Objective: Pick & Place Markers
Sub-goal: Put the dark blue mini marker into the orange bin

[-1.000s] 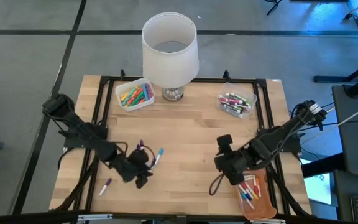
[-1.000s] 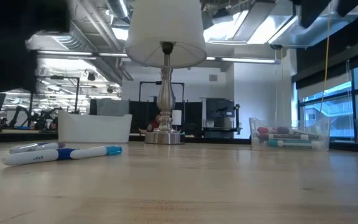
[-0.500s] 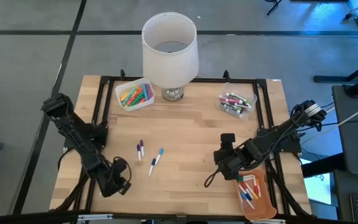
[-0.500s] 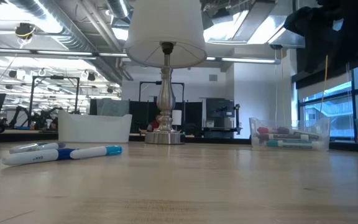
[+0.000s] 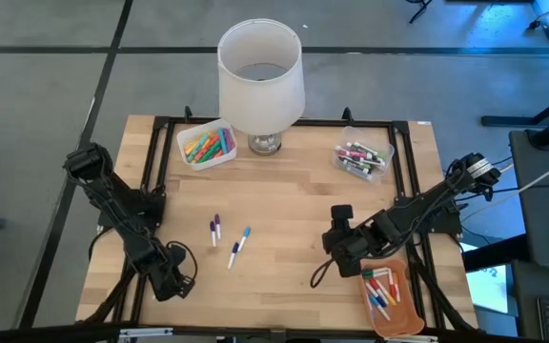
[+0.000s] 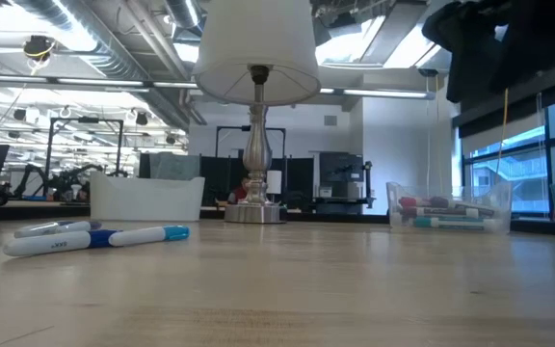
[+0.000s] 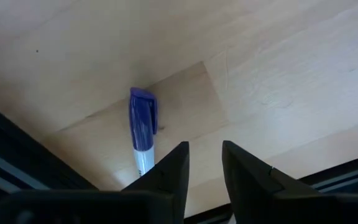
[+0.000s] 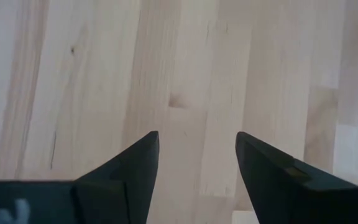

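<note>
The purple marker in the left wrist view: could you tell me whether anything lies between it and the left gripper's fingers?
Nothing visible does. The purple marker lies alone on bare wood just beside the left gripper, whose fingers are slightly apart.

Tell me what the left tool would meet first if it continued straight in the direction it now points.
Probably the bare wooden table. The left tool points down at it with a narrow gap between its fingers. A purple-capped marker lies just beside that line, next to one finger, so it might be brushed; depth is unclear.
</note>
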